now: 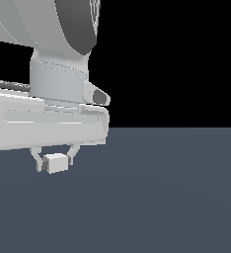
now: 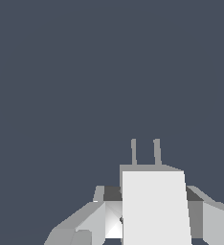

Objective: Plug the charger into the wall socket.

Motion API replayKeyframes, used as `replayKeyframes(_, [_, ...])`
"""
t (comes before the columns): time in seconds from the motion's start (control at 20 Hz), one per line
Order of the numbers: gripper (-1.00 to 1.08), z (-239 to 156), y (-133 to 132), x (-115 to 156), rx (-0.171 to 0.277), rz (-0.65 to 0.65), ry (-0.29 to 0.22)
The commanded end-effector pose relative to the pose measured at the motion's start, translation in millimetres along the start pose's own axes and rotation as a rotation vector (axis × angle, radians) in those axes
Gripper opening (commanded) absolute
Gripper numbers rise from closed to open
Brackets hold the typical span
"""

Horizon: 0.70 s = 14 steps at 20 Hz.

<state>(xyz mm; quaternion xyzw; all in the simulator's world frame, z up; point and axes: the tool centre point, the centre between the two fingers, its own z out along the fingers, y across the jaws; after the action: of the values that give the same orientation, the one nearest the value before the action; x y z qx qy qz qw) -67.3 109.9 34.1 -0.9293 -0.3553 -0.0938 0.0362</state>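
The arm's big white casing (image 1: 48,118) fills the exterior view's left. Beneath it the pincer (image 1: 54,161) pinches the charger (image 1: 56,163), a finger (image 1: 37,159) against each side, above the grey counter (image 1: 162,197). Wrist view: two prongs (image 2: 145,152) stick out from the block's far end

1. your arm (image 1: 48,29) is smooth white casing with a dark grey band curving over its top.
2. the wrist block (image 1: 53,126) is a long, white, rounded slab.
3. your gripper (image 1: 55,159) has short, pale grey, angular fingers (image 1: 37,160).
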Motion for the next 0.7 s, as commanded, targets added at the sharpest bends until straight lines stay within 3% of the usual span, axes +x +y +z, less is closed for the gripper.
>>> replayKeyframes(0.0, [-1.00,-8,7,4,-0.012,0.063,0.002])
replayKeyframes(0.65, [-1.00,-52,49,13,-0.082,0.408,0.003])
